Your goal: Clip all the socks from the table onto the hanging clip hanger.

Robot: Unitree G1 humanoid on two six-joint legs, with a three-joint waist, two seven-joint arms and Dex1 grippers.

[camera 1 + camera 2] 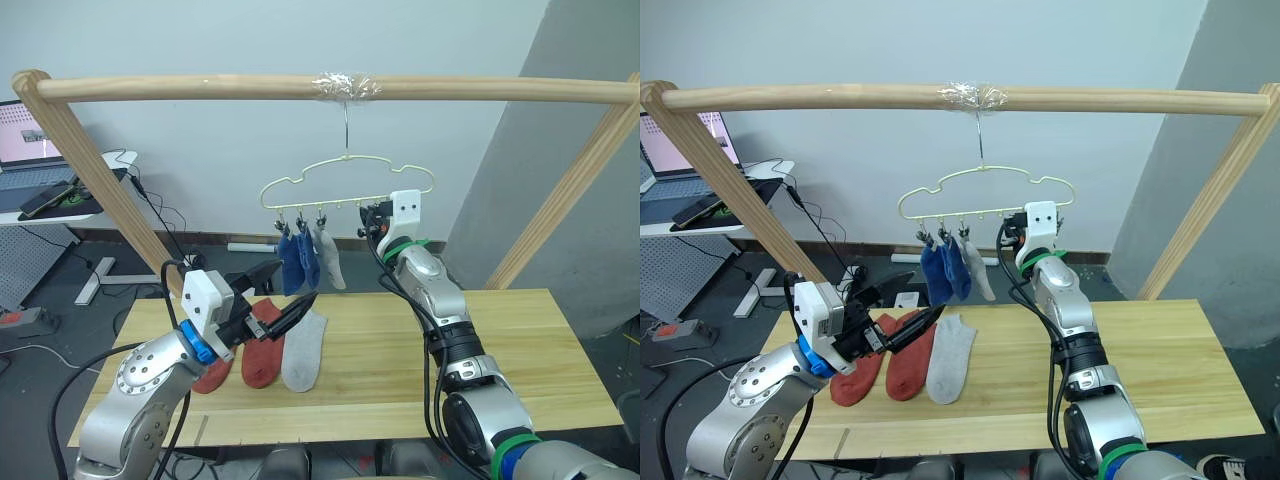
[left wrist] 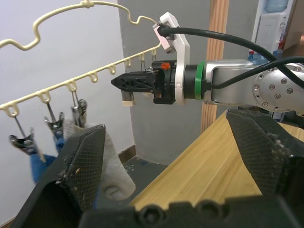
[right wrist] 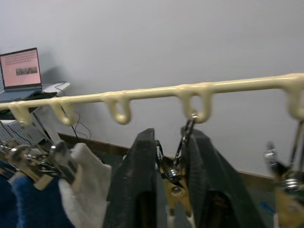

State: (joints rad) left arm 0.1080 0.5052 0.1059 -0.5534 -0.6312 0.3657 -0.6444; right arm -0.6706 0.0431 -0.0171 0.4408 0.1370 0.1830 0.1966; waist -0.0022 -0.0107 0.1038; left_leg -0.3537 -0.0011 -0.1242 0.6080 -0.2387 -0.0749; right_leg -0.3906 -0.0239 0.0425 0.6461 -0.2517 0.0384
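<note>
Metal clip (image 3: pixel 176 167) on clip hanger (image 1: pixel 345 175) pinched in right tool (image 3: pixel 173 190); left tool (image 2: pixel 175 161) wide open, empty, above table (image 1: pixel 500 340); three socks (image 1: pixel 285 350) unclipped on the table; risk: pinched clip slipping free, hanger swinging.

Wide pale-yellow wood-plank table (image 1: pixel 480 340): two rust-red fabric ankle socks (image 1: pixel 262 352) and one light grey ankle sock (image 1: pixel 303 350) lie side by side near its left end.

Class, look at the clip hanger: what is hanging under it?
Under the clip hanger hang two blue socks and one grey sock, each on a clip. The right hand grips another clip, partly covering it.
</note>
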